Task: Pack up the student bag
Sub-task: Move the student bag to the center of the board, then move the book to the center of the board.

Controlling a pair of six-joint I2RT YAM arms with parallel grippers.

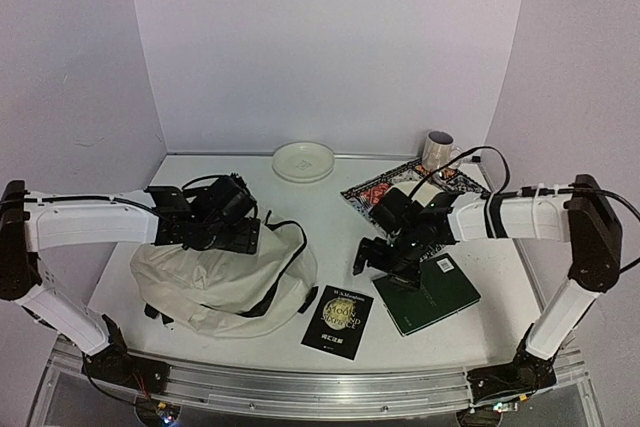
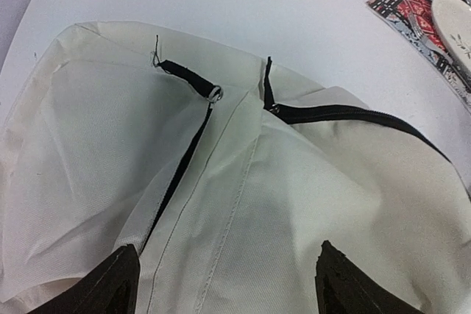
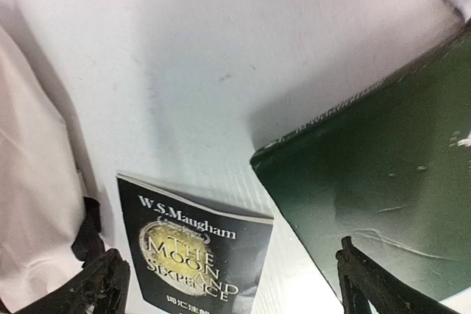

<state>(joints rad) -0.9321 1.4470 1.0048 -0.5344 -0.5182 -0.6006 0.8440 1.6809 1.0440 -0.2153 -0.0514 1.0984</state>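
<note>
Student bag [image 1: 215, 282] — zip [image 2: 176, 174] perhaps parted — half-hidden beneath released left pincer [image 2: 224, 270]; right pincer [image 3: 229, 262] released.

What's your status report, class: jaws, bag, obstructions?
Left gripper: jaws open over student bag. Right gripper: jaws open over green book's corner. Black book beside bag, unpacked. No obstruction seen.

Your white table [image 1: 330, 217] carries the student bag [image 1: 210, 282] at 8 o'clock, black paperback [image 1: 337, 322] at 6, green book [image 1: 435, 297] at 4. Plate [image 1: 303, 160] at 12, patterned placemat [image 1: 375, 192] at 2.
</note>
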